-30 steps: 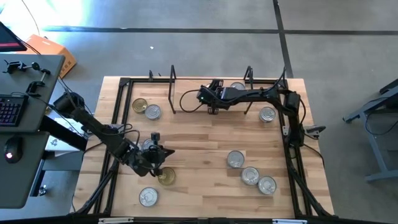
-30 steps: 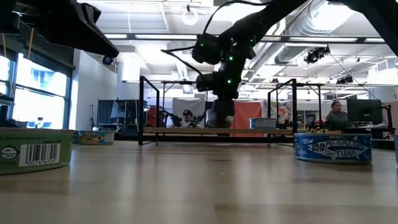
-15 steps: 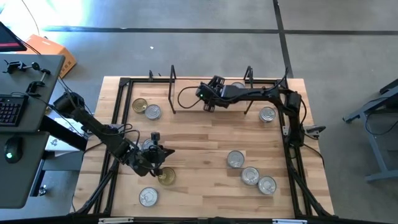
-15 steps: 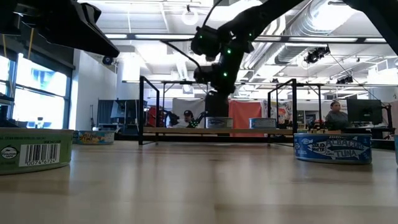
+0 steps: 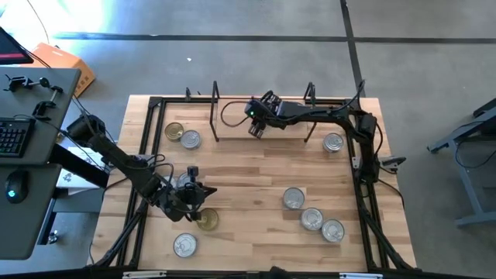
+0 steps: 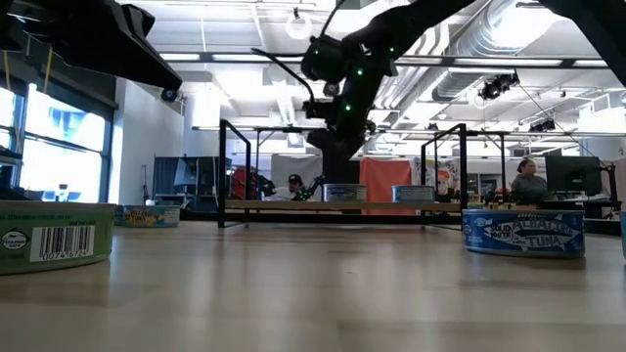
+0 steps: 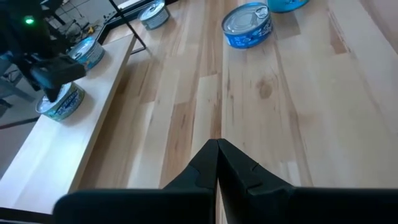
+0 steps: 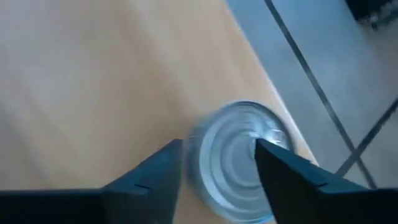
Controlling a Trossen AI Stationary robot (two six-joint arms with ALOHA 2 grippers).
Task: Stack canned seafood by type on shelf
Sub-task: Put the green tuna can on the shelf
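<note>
Up at the top centre of the high view, the right gripper (image 5: 256, 129) hangs over the shelf (image 5: 232, 124), its fingers (image 8: 283, 167) parted and empty, straddling from above a silver-lidded tin (image 8: 239, 158) that sits on the shelf board. In the low view that tin (image 6: 344, 193) stands on the shelf with a second tin (image 6: 412, 194) to its right.

At lower left of the high view the left gripper (image 5: 203, 208) is clenched on nothing, fingertips pressed together, next to a gold-lidded tin (image 5: 207, 222).

Light wood planks make up the tabletop (image 5: 256, 194), rimmed by a black frame. Loose tins lie scattered: two at upper left (image 5: 182, 136), one at lower left (image 5: 184, 245), three clustered at lower right (image 5: 311, 217), one near the right edge (image 5: 333, 142). The middle of the table lies bare between the arms.

Around the table is grey concrete floor; a desk with a keyboard (image 5: 12, 138) stands at far left. Beyond the shelf, the low view shows an open hall with seated people (image 6: 530, 181).
</note>
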